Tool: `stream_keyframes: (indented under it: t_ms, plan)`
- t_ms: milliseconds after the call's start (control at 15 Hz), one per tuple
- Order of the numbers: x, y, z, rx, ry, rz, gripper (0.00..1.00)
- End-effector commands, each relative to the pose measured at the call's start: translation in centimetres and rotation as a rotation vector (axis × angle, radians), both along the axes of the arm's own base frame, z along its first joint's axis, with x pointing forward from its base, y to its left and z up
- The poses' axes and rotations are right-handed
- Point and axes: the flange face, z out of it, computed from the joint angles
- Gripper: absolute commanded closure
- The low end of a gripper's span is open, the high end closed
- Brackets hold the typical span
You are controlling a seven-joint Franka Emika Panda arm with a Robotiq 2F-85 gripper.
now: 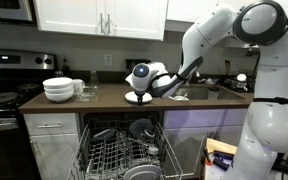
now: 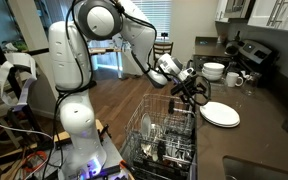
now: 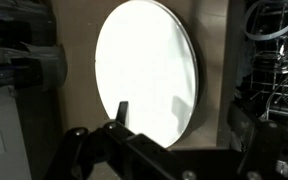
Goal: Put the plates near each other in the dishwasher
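Note:
A small stack of white plates (image 3: pixel 146 70) lies flat on the brown counter and fills the middle of the wrist view. In both exterior views that stack (image 1: pixel 139 98) (image 2: pixel 220 115) sits on the counter just above the open dishwasher (image 1: pixel 124 150) (image 2: pixel 164 140). My gripper (image 1: pixel 135 90) (image 2: pixel 196 93) (image 3: pixel 184 118) hovers right over the stack's near edge, open, with nothing between its fingers. One dark fingertip (image 3: pixel 121 108) shows against the stack. The rack holds a white plate.
A stack of deep white bowls (image 1: pixel 59 89) (image 2: pixel 214 70) and a mug (image 2: pixel 235 79) stand further along the counter. The stove (image 1: pixel 4 85) is beyond them. The pulled-out wire rack (image 1: pixel 119 155) holds dark dishes. A sink (image 1: pixel 199 92) lies beside the arm.

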Motion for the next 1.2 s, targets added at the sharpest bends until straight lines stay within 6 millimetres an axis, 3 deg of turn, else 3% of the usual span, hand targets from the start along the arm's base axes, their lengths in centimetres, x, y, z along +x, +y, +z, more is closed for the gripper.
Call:
stream_keyframes:
  t_ms: [0,333,467,533,600,733,800,867,1133]
  plan:
    - [1.3,-0.1,-0.9,-0.047,-0.018,0.0,0.0]
    - [2.0,-0.5,-1.5,-0.09,-0.016,0.009,0.02]
    - [2.2,-0.7,-1.5,-0.104,-0.013,0.013,0.1]
    - [2.3,-0.7,-1.6,-0.111,-0.013,0.015,0.22]
    - [2.4,-0.8,-1.6,-0.115,-0.012,0.015,0.17]
    - [2.5,-0.9,-1.8,-0.119,-0.009,0.014,0.2]
    - [2.5,-0.8,-1.9,-0.12,-0.008,0.012,0.15]
    - [2.6,-0.8,-2.0,-0.122,-0.008,0.014,0.19]
    - [2.8,-0.7,-2.3,-0.132,-0.006,0.019,0.11]
